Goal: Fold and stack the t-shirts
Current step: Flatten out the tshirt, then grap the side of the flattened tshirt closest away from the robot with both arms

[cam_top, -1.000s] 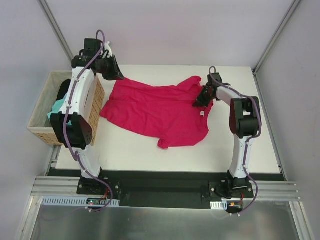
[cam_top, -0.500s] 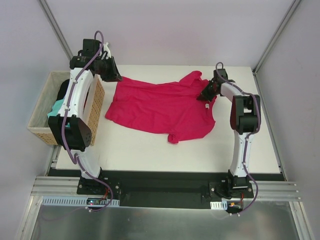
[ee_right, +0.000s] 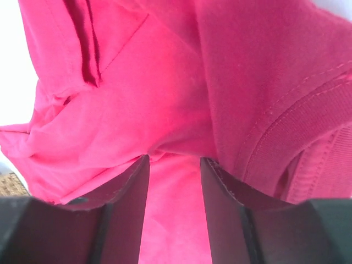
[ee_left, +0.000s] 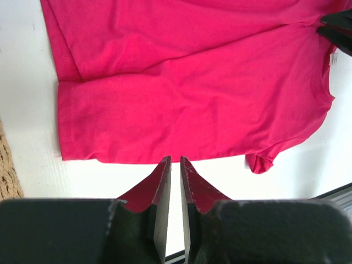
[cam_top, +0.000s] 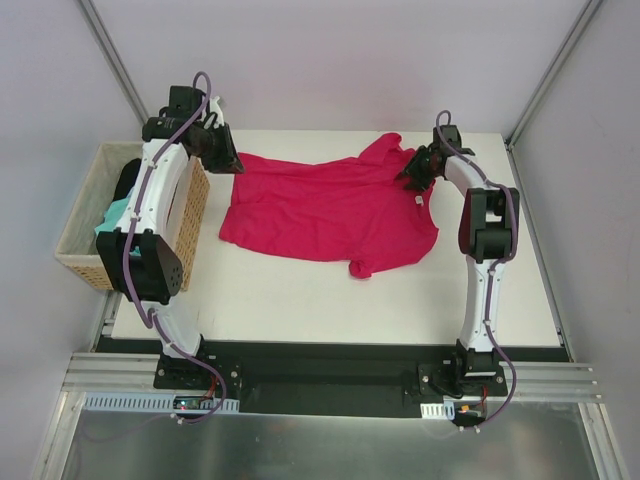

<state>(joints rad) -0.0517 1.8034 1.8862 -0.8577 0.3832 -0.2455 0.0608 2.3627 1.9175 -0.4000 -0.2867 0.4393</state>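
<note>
Right wrist, crimson t-shirt (ee_right: 181, 93) under right gripper (ee_right: 174, 163)

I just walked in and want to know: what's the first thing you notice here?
A big crimson t-shirt lies spread across the white table. The left fingers hang empty above its far left corner, and the right fingers stand open near its collar. A wicker basket sits left of the table.

A crimson t-shirt (cam_top: 320, 210) lies spread on the white table (cam_top: 300, 300).
</note>
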